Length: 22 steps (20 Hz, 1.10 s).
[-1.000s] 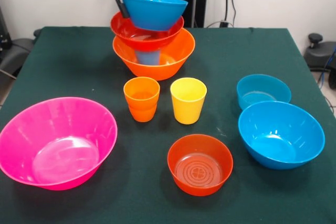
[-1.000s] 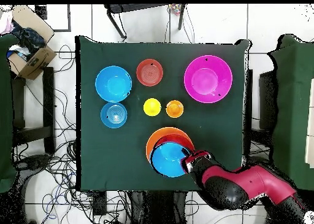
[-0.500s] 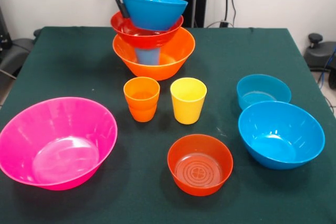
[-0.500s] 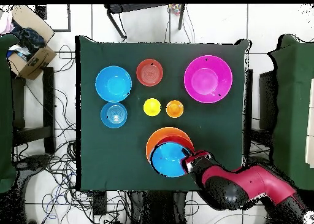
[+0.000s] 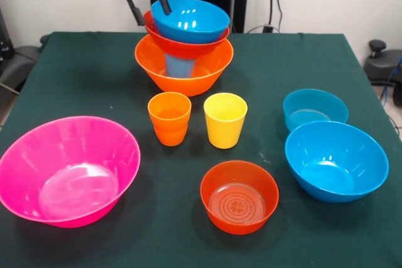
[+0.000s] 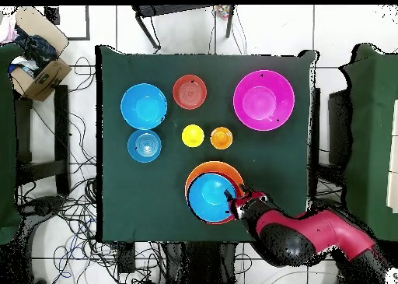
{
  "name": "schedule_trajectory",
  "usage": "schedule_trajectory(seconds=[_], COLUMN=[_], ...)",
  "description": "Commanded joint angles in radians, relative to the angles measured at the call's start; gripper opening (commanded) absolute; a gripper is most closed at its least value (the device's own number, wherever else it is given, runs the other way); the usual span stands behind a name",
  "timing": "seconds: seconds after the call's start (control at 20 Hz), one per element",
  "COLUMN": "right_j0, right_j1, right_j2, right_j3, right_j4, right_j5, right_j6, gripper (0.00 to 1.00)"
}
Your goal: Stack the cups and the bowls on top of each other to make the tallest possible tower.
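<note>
The tower stands at the table's far side: the big orange bowl (image 5: pixel 183 70) holds a blue cup (image 5: pixel 178 66), a red-orange bowl (image 5: pixel 182 46) and on top a blue bowl (image 5: pixel 190 20), which sits tilted. It also shows in the overhead view (image 6: pixel 210 194). My gripper (image 5: pixel 149 5) is open at the blue bowl's rim, one finger inside and one outside; in the overhead view it (image 6: pixel 232 205) is at the tower's edge. The orange cup (image 5: pixel 169 117) and the yellow cup (image 5: pixel 225 119) stand upright mid-table.
A big pink bowl (image 5: pixel 68 169) sits near left, a red-orange bowl (image 5: pixel 239 196) near centre, a large blue bowl (image 5: pixel 335 160) and a small blue bowl (image 5: pixel 315 109) at the right. A cardboard box (image 6: pixel 35 72) sits off the table.
The gripper has opened and let go of the blue bowl. The bowl, still tilted, has dropped into the red-orange bowl on the tower.
</note>
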Motion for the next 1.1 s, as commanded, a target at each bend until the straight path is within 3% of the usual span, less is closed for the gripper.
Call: schedule_trajectory(seconds=[0.05, 1.1], right_j0=[0.040, 0.034], right_j1=[0.023, 0.017], right_j2=[-0.024, -0.015], right_j3=[-0.007, -0.006], right_j4=[0.004, 0.055], right_j5=[0.092, 0.109], right_j6=[-0.144, -0.156], gripper=[1.00, 1.00])
